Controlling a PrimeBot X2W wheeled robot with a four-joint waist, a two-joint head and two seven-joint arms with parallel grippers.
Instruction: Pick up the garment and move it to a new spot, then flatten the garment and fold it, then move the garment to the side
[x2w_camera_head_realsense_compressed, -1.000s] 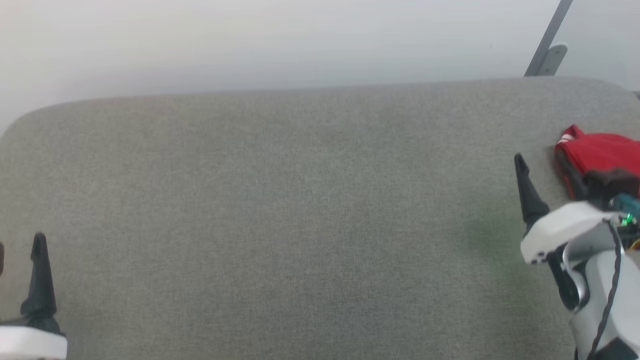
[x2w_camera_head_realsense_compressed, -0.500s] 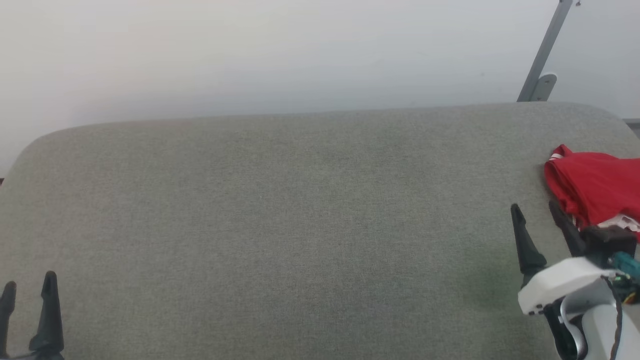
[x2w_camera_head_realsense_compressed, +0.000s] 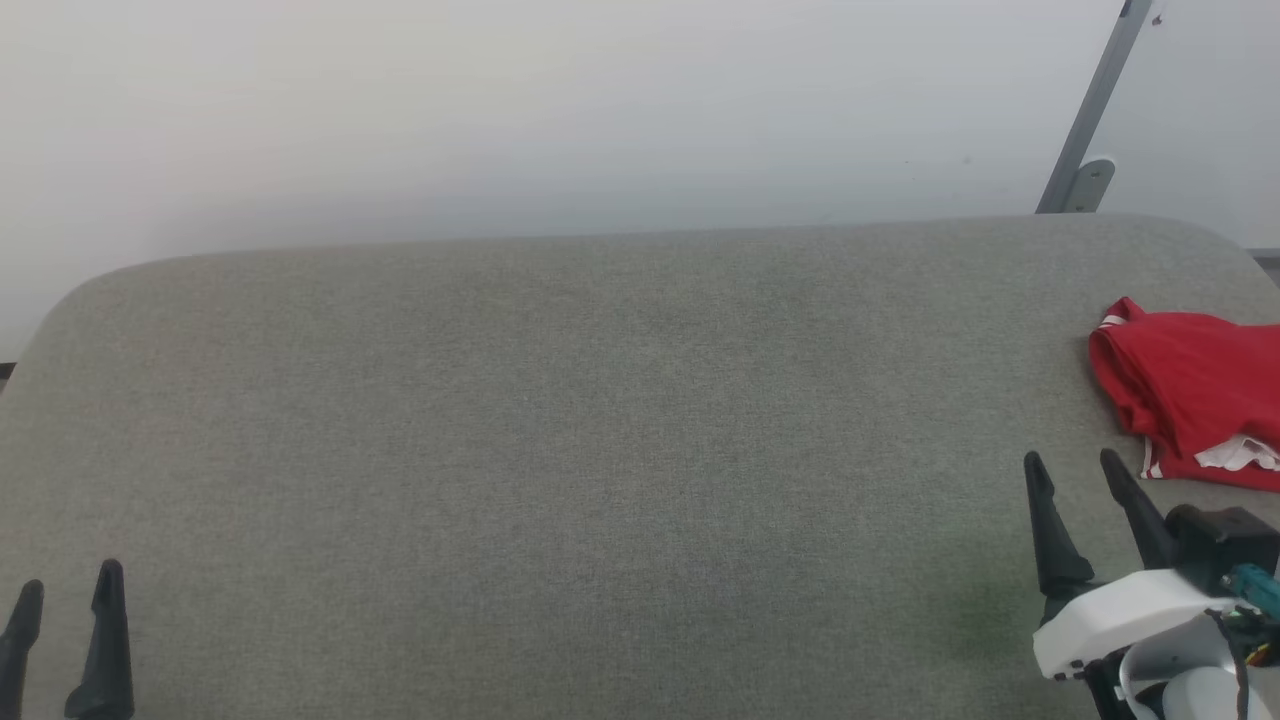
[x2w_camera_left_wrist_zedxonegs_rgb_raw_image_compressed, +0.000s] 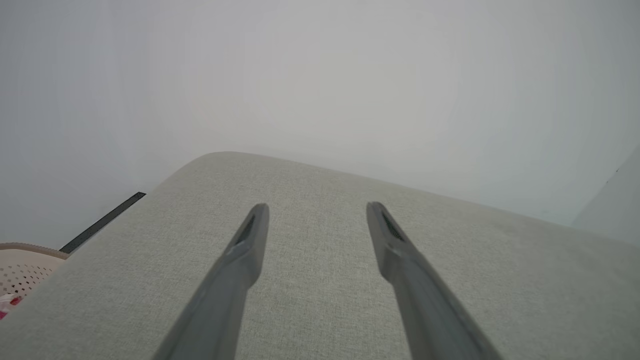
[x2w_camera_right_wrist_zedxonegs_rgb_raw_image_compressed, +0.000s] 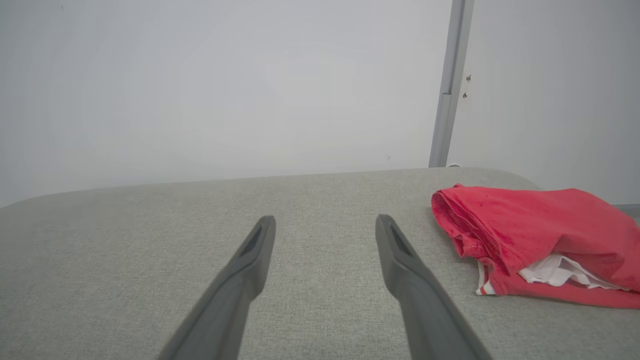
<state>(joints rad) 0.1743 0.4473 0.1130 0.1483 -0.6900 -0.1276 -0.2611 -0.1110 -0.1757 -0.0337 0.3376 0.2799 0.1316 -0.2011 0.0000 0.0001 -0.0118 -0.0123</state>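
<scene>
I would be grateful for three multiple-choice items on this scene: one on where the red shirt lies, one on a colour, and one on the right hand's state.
1. Where on the grey padded surface does the red shirt lie?
A. in the middle
B. at the robot's right edge
C. at the near left corner

2. Which colour peeks out between the folded red layers?
A. blue
B. yellow
C. white

3. How is the right hand?
A. open and empty, beside the shirt
B. shut on the shirt
C. shut on nothing

Answers: 1 B, as the head view shows the shirt at the surface's right side. 2 C, as white cloth shows at the fold's open end in the right wrist view. 3 A, as its two fingers stand apart with bare surface between them, clear of the shirt.
</scene>
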